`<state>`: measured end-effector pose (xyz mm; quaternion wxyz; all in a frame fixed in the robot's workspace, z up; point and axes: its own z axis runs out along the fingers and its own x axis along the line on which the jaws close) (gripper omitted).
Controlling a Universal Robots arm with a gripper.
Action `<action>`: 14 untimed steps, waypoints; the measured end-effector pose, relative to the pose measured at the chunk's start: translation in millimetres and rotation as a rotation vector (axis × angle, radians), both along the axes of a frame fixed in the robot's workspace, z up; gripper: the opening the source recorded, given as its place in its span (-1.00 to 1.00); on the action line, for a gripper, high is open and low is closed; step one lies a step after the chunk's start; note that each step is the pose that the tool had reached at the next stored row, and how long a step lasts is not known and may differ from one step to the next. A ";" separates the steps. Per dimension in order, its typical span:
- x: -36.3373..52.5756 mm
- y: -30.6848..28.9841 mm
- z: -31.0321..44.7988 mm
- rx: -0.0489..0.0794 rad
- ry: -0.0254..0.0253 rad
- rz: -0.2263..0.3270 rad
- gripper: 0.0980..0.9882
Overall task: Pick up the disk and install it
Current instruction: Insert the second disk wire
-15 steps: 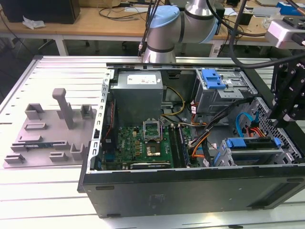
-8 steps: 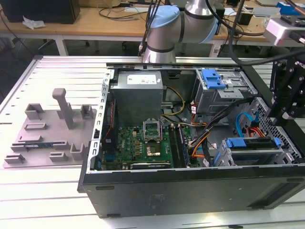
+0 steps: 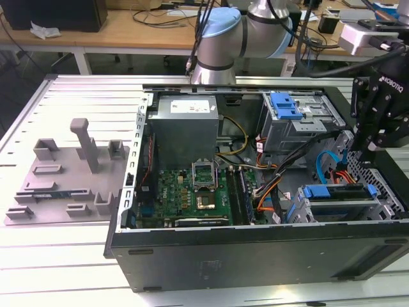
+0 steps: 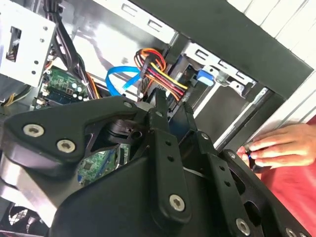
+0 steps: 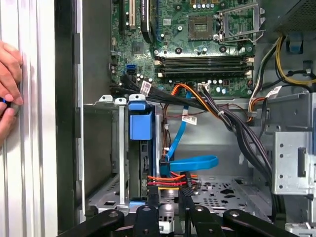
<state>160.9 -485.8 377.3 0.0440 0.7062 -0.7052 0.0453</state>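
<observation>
One disk [image 3: 339, 192] sits in its bay already, so mostly done. Gripper [image 3: 369, 148] hovers just above it; the jaws stand part open.

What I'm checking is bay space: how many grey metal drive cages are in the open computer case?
2. The blue-latched cage stands by the case's far wall in the exterior view; the blue-railed cage sits by the near wall. Cables may hide more.
</observation>
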 end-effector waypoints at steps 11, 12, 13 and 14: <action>-10.9 -2.8 -5.3 0.000 -0.0005 0.009 -0.54; -11.2 -2.8 -5.8 0.000 -0.0005 0.009 -0.54; -11.8 -2.8 -6.8 0.000 -0.0004 0.009 -0.54; -12.4 -2.8 -7.5 0.000 -0.0004 0.009 -0.54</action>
